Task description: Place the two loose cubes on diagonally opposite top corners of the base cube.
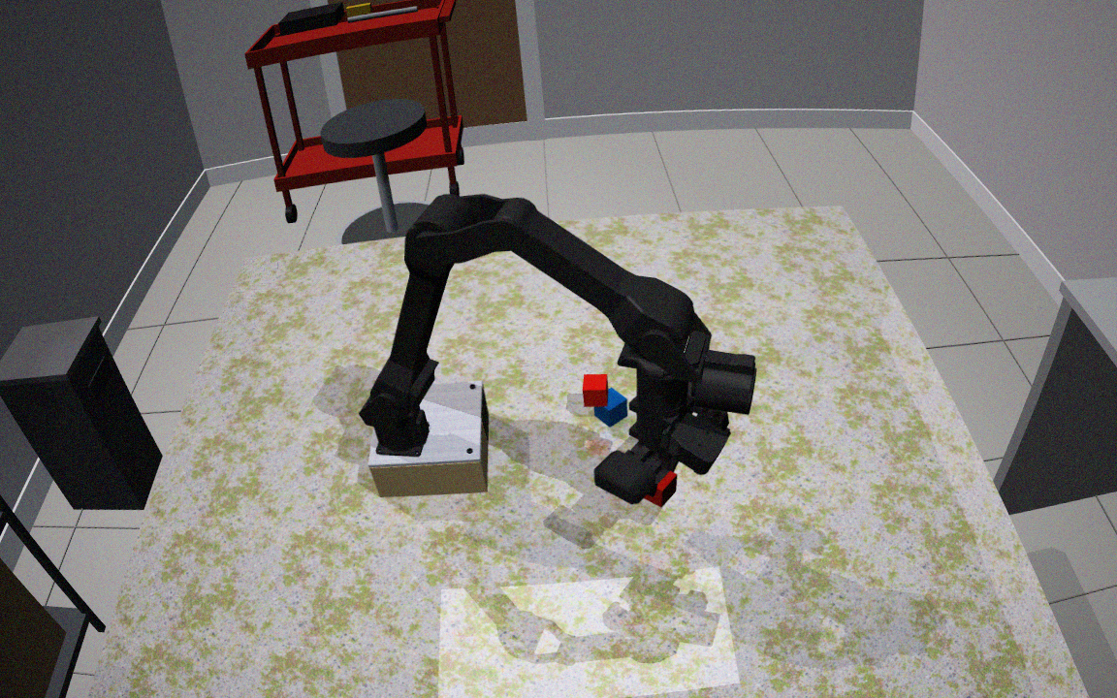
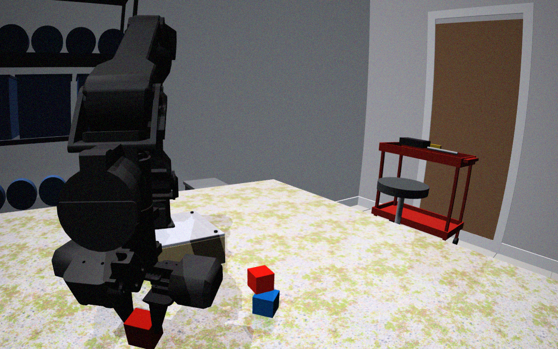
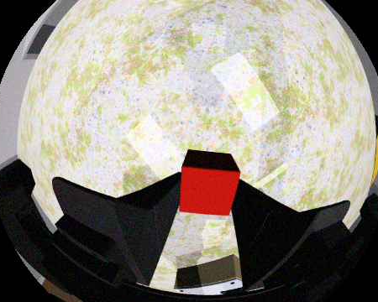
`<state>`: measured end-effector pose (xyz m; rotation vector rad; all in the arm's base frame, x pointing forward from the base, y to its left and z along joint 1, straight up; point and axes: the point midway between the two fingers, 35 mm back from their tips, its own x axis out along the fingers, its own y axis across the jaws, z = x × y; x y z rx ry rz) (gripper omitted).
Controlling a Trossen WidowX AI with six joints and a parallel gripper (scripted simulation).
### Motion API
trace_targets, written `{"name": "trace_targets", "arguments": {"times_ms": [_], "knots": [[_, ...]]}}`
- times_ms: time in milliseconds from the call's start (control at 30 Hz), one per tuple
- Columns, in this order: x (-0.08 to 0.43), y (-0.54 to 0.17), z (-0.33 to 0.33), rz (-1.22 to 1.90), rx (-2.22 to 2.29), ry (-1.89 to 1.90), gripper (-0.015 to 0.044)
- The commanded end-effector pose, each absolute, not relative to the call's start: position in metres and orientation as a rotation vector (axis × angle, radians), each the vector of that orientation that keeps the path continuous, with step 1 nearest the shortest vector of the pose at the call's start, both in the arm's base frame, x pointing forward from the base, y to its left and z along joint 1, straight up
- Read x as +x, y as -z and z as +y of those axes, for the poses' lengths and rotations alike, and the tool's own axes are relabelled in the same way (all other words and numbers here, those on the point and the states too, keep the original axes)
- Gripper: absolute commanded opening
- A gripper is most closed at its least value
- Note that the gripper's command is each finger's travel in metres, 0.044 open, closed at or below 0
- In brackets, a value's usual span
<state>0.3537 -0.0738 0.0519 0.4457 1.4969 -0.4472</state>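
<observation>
The blue base cube (image 1: 611, 411) (image 2: 265, 305) sits on the patterned surface. One red cube (image 1: 594, 390) (image 2: 260, 279) rests level on it, offset over one top corner, with part of the blue top uncovered. My gripper (image 1: 656, 484) (image 2: 143, 320) (image 3: 207, 180) is shut on the other red cube (image 1: 661, 491) (image 2: 143, 337) (image 3: 207, 193). The held cube is a little above the surface, off to one side of the blue cube. The fingers hide two of its sides in the wrist view. The blue cube is not visible in the wrist view.
The arm's base box (image 1: 432, 482) (image 2: 213, 249) (image 3: 218, 271) stands near the two stacked cubes. A stool (image 1: 373, 127) (image 2: 402, 187) and a red cart (image 1: 354, 165) (image 2: 424, 222) stand beyond the patterned surface.
</observation>
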Motion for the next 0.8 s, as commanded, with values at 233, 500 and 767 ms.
{"name": "trace_targets", "arguments": {"times_ms": [233, 500, 767], "knots": [[0.352, -0.087, -0.073, 1.489, 0.445, 0.441, 0.0105], [0.349, -0.101, -0.071, 1.49, 0.441, 0.437, 0.0105], [0.35, -0.1, -0.045, 1.501, 0.387, 0.381, 0.0105]]}}
